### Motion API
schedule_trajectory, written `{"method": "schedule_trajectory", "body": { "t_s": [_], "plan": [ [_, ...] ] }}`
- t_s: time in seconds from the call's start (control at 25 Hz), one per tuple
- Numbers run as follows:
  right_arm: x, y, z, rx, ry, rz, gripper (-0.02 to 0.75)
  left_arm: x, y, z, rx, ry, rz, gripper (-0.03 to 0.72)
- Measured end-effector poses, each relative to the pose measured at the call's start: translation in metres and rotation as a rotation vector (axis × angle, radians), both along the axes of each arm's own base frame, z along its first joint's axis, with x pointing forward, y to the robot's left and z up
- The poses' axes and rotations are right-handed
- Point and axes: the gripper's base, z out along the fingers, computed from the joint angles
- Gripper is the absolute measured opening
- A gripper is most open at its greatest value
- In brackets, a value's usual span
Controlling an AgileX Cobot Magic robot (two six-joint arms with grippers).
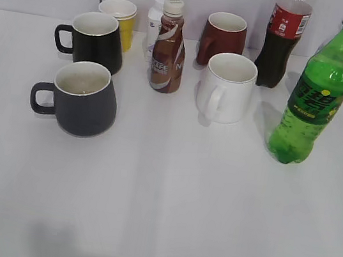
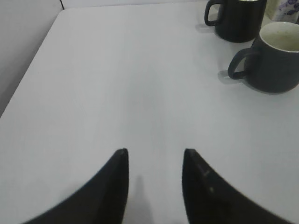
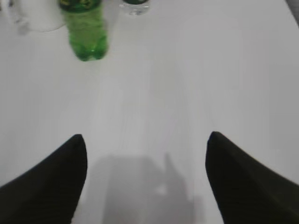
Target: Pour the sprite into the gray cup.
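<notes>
The sprite (image 1: 319, 89), a tall green bottle with a green label, stands upright at the right of the white table. Its base shows at the top left of the right wrist view (image 3: 88, 35). The gray cup (image 1: 84, 99), matte dark with a cream inside and its handle to the left, stands at the left; it also shows at the top right of the left wrist view (image 2: 275, 60). My left gripper (image 2: 155, 151) is open and empty over bare table, well short of the cup. My right gripper (image 3: 145, 137) is wide open and empty, short of the sprite. Neither gripper shows in the exterior view.
Behind the gray cup stand a glossy black mug (image 1: 97, 40) and a yellow cup (image 1: 120, 20). A brown coffee bottle (image 1: 169, 47), a white mug (image 1: 227, 88), a maroon mug (image 1: 222, 38) and a cola bottle (image 1: 282, 42) crowd the middle and back.
</notes>
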Motion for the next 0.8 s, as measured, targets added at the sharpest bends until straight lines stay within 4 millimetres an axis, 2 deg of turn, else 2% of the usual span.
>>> {"method": "schedule_trajectory", "body": {
  "t_s": [0.8],
  "plan": [
    [-0.0010,0.0001,-0.0003,0.001,-0.006,-0.007,0.592,0.0000,0.0000,0.0000,0.001,0.000,0.003,0.267]
  ]
}}
